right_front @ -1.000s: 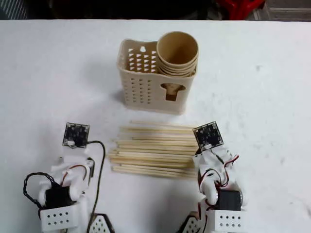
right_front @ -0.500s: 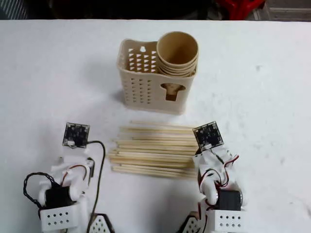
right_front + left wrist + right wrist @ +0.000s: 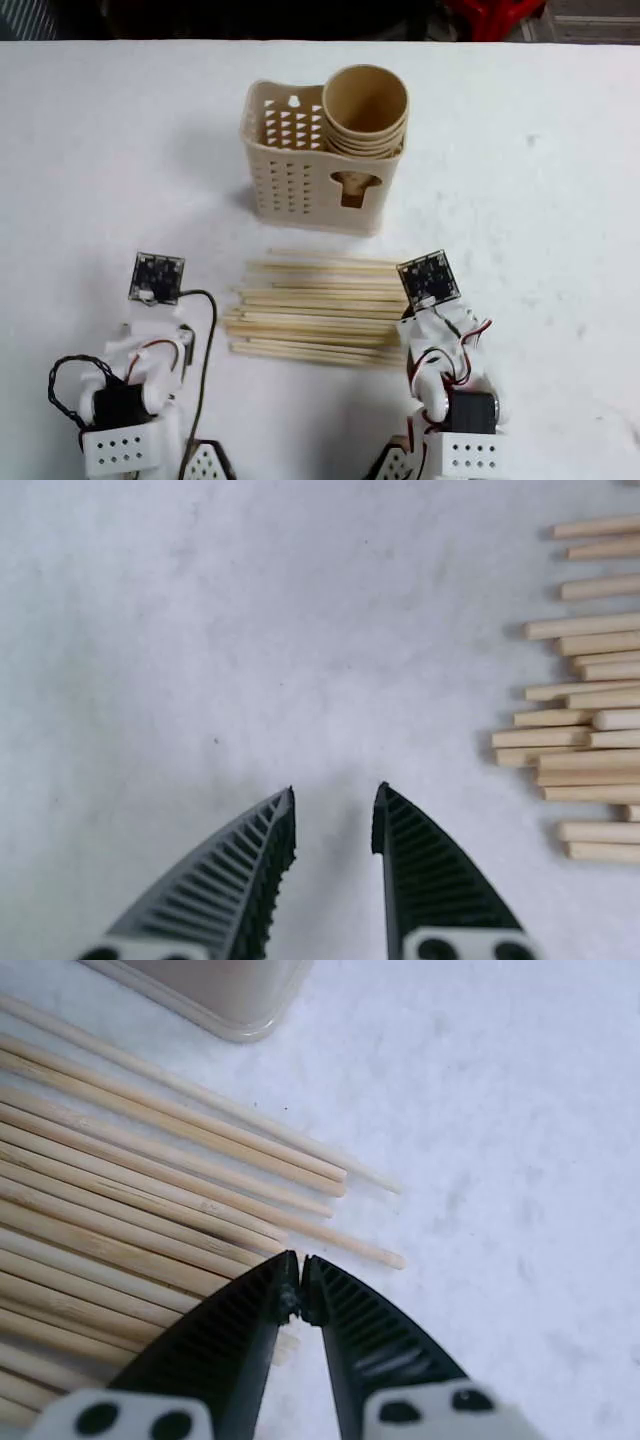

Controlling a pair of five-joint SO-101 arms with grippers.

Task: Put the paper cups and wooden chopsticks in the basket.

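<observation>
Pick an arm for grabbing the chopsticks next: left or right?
Right. The right gripper, though shut, sits over the chopsticks; the left gripper is open but over bare table beside them.

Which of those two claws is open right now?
The left gripper: its jaws stand apart over the bare table, beside the ends of the wooden chopsticks. The right gripper has its jaws pressed together, above the same chopsticks.

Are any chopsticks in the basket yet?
No, the chopsticks lie in a pile on the table in front of the basket.
</observation>
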